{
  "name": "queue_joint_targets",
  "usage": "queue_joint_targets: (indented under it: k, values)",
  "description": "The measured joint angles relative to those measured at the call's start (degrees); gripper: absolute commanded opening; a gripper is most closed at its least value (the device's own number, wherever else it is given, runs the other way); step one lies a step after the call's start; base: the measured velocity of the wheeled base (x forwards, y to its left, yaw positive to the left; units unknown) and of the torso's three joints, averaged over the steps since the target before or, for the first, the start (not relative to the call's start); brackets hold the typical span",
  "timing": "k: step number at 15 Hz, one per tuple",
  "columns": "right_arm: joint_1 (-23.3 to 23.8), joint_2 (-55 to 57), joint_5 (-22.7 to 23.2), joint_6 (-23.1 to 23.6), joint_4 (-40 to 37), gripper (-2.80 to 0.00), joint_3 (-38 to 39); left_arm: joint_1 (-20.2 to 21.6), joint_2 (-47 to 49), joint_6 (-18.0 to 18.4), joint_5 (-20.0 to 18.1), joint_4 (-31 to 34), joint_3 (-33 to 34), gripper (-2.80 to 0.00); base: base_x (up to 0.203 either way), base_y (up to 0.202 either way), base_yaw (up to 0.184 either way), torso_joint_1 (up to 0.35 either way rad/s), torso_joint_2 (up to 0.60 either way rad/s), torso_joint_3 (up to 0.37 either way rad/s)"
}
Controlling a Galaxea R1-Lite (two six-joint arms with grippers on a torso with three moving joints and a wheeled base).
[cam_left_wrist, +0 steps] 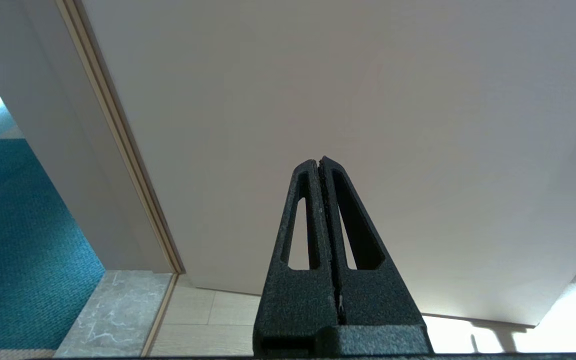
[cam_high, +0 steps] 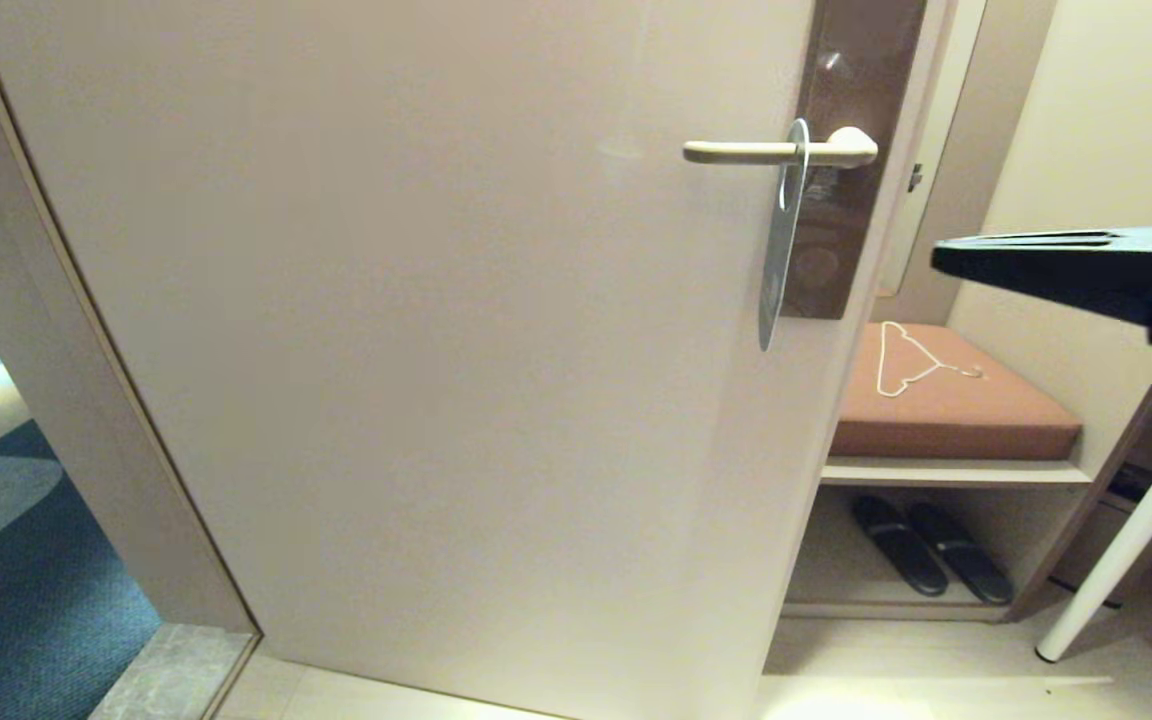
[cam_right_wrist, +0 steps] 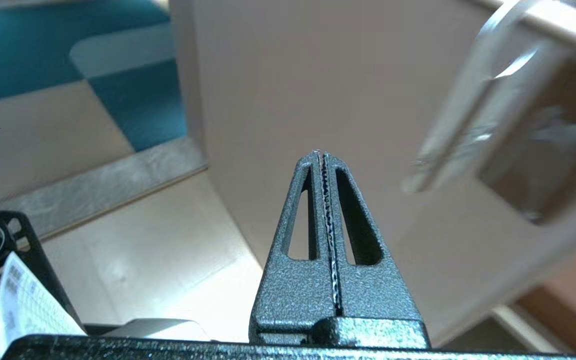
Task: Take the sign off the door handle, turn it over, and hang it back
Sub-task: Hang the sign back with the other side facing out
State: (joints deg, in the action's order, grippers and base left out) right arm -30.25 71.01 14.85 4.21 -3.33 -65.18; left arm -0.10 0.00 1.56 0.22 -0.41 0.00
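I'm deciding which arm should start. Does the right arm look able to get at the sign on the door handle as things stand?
Probably yes. The right gripper, shut and empty, is raised beside the door, and nothing stands between it and the sign hanging on the handle.

The right gripper (cam_right_wrist: 322, 153) is dark grey metal-look plastic with a pebbled, slightly glossy surface. Its two fingers (cam_right_wrist: 308, 210) taper to a narrow tip, each pierced by a long triangular cutout, and a fine toothed strip runs along the seam where they meet. The left gripper (cam_left_wrist: 319, 161) has the same tapered, cutout shape in matte black, on a blocky base.
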Motion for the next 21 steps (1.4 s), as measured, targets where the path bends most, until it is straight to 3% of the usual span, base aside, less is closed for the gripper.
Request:
queue_joint_targets:
  k: [2, 6, 14, 21]
  values:
    - [-0.7, 3.9, -0.4, -1.8, 5.2, -2.80, 0.2, 0.0, 0.0, 0.0, 0.0, 0.0, 0.0, -2.80, 0.000, 0.000, 0.000, 0.000, 0.00, 0.000]
    - [-1.0, 11.2, -6.5, -4.1, 16.5, -2.80, 1.0, 0.0, 0.0, 0.0, 0.0, 0.0, 0.0, -2.80, 0.000, 0.000, 0.000, 0.000, 0.00, 0.000]
    - [-1.9, 19.6, -7.6, -4.1, 40.7, -2.80, 9.0, 0.0, 0.0, 0.0, 0.0, 0.0, 0.0, -2.80, 0.000, 0.000, 0.000, 0.000, 0.00, 0.000]
    - [-1.9, 18.9, -14.1, -4.3, 47.6, -2.80, 15.4, 0.0, 0.0, 0.0, 0.0, 0.0, 0.0, -2.80, 0.000, 0.000, 0.000, 0.000, 0.00, 0.000]
